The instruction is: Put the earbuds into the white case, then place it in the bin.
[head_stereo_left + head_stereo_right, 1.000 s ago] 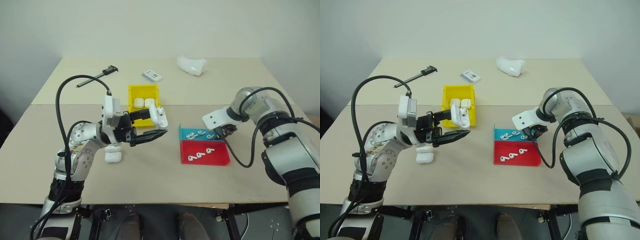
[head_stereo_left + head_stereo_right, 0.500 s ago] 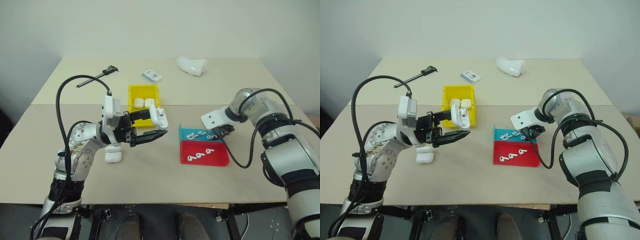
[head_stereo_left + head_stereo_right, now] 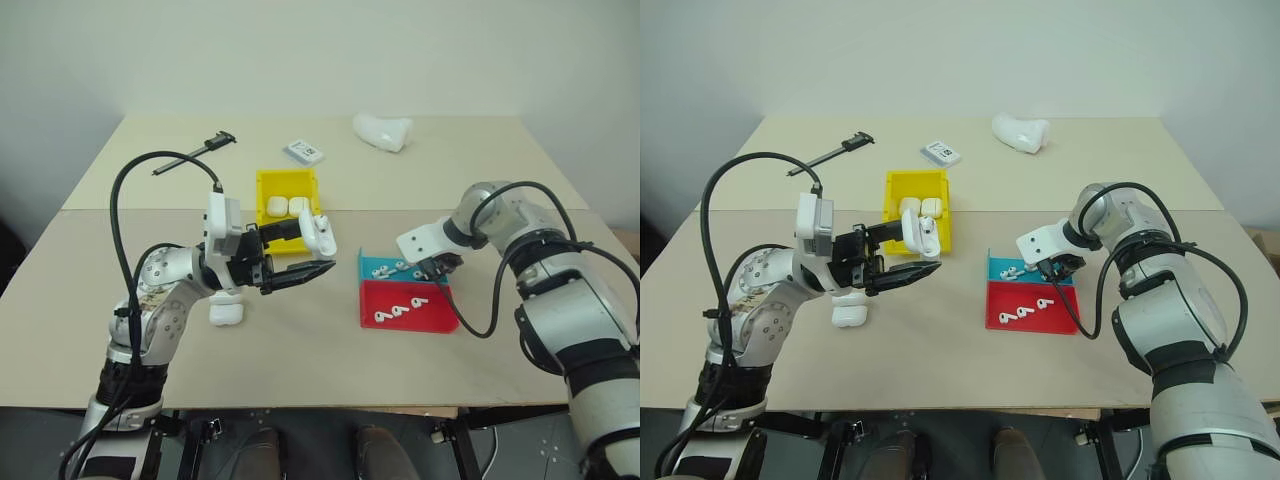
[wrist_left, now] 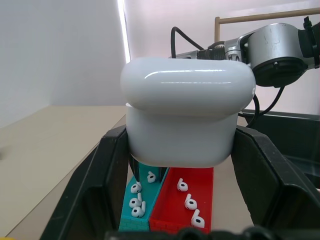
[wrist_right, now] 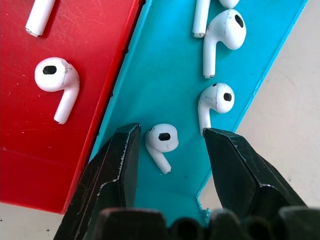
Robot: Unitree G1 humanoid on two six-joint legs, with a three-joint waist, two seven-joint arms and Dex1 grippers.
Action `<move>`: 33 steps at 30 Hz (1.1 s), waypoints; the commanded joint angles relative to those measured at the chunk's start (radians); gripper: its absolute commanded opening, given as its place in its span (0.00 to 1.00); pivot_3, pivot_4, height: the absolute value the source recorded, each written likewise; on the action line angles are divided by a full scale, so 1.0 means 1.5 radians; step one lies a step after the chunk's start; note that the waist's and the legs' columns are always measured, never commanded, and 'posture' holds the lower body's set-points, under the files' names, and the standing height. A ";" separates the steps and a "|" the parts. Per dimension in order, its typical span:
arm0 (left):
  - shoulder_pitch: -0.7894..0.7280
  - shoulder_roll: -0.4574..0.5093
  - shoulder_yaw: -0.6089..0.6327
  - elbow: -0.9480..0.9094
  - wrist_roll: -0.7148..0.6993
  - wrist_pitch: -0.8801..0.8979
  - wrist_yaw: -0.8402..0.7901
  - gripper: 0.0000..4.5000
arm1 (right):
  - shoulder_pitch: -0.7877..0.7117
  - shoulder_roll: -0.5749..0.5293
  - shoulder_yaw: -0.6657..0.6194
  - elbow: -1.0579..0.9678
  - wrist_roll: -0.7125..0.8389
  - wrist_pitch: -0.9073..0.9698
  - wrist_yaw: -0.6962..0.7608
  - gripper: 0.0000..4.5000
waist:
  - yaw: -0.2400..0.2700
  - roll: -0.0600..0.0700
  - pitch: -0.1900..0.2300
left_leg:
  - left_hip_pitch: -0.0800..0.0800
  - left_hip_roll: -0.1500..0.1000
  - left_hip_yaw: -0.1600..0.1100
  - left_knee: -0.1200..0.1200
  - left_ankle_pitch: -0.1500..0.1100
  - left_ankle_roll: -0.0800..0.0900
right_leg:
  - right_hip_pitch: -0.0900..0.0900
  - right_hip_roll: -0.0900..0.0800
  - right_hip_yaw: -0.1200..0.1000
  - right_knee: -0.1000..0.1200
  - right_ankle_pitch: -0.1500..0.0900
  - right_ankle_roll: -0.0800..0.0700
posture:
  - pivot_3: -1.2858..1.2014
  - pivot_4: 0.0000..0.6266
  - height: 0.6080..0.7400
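Note:
My left gripper [image 3: 320, 247] is shut on the white case [image 4: 187, 115], holding it in the air just in front of the yellow bin [image 3: 288, 180]. My right gripper [image 5: 171, 134] points down into the blue tray [image 3: 371, 267]. It is open, with its fingers on either side of one earbud [image 5: 161, 140] and not touching it. Several more earbuds [image 5: 221, 30] lie in the blue tray. Three earbuds [image 3: 392, 312] lie in the red tray [image 3: 442, 318] beside it.
Two white cases [image 3: 285, 206] lie inside the yellow bin, and another case [image 3: 227, 314] sits on the table under my left arm. At the far side are a lumpy white object [image 3: 383, 130], a small card [image 3: 304, 151] and a black tool [image 3: 195, 152].

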 commanded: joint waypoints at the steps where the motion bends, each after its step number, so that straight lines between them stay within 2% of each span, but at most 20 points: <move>1: 0.003 0.008 0.013 -0.028 -0.014 0.001 0.006 0.62 | 0.002 -0.001 0.001 0.002 -0.006 -0.010 0.000 0.57 | 0.000 0.000 0.000 | 0.000 0.000 0.000 0.000 0.000 0.000 | 0.000 0.000 0.000 0.000 0.000 0.000 | 0.52 0.24 1.00; 31: 0.000 0.009 0.011 -0.026 -0.014 0.000 0.005 0.62 | 0.010 -0.019 -0.015 -0.008 0.011 -0.029 0.017 0.57 | 0.001 0.000 0.000 | 0.000 0.000 0.000 0.000 0.000 0.000 | 0.000 0.000 0.000 0.000 0.000 0.000 | 0.52 0.24 1.00; 33: 0.000 0.009 0.011 -0.026 -0.014 0.000 0.005 0.62 | 0.011 -0.022 -0.017 -0.012 0.016 -0.033 0.027 0.48 | 0.001 0.000 0.000 | 0.000 0.000 0.000 0.000 0.000 0.000 | 0.000 0.000 0.000 0.000 0.000 0.000 | 0.52 0.24 1.00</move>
